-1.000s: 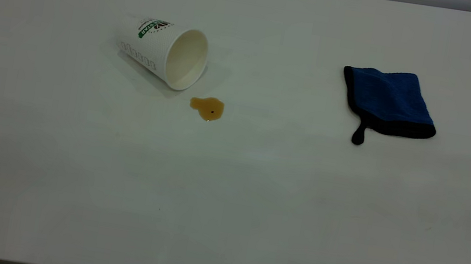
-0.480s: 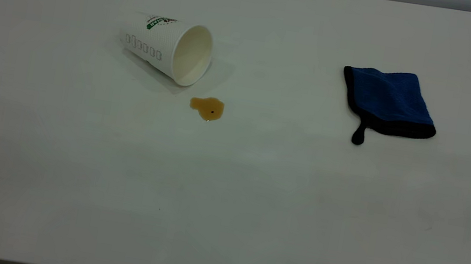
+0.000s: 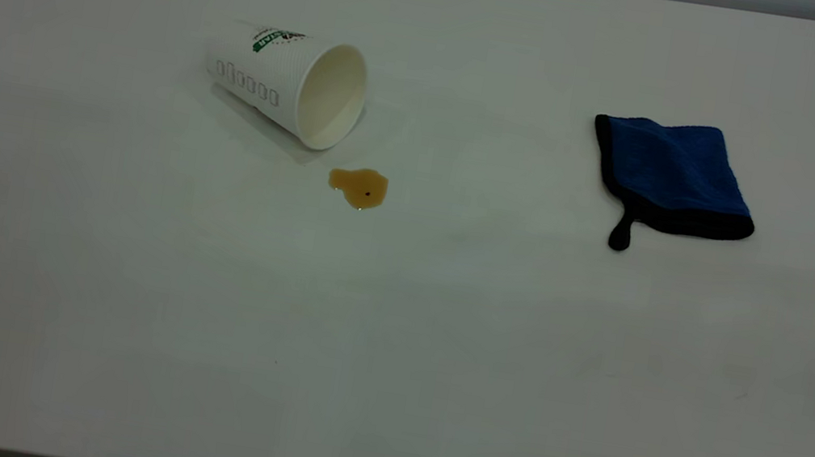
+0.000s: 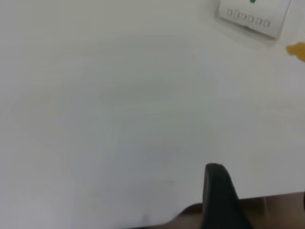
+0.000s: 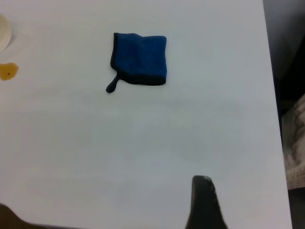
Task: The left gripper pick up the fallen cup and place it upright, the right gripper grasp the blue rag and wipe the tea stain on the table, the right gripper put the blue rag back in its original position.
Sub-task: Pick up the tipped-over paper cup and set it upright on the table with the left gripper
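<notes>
Though showing only as a dark blurred tip at the edge of the left wrist view, sits high over bare white counter: left gripper, well apart from everything, open or closed impossible to tell. Same for right gripper in the right wrist view, above bare counter and well short of the cloth, state likewise impossible to tell. Neither visible from the exterior camera. Farther in, left of centre: tea stain, small amber blotch with a tiny dark speck, lying flat just in front of the cup's mouth but apart from it. Just behind that: fallen cup, on its side, cream inside and open mouth turned toward the camera and slightly right, base pointing back-left, green lettering on top, row of small grey rectangles along the side. Off to the right, well apart from both cup and stain: blue rag, flat on the counter, roughly square, black-edged, short black tail strap hanging from the near-left corner toward the camera. Farthest back: rounded corner of the counter at the right.
</notes>
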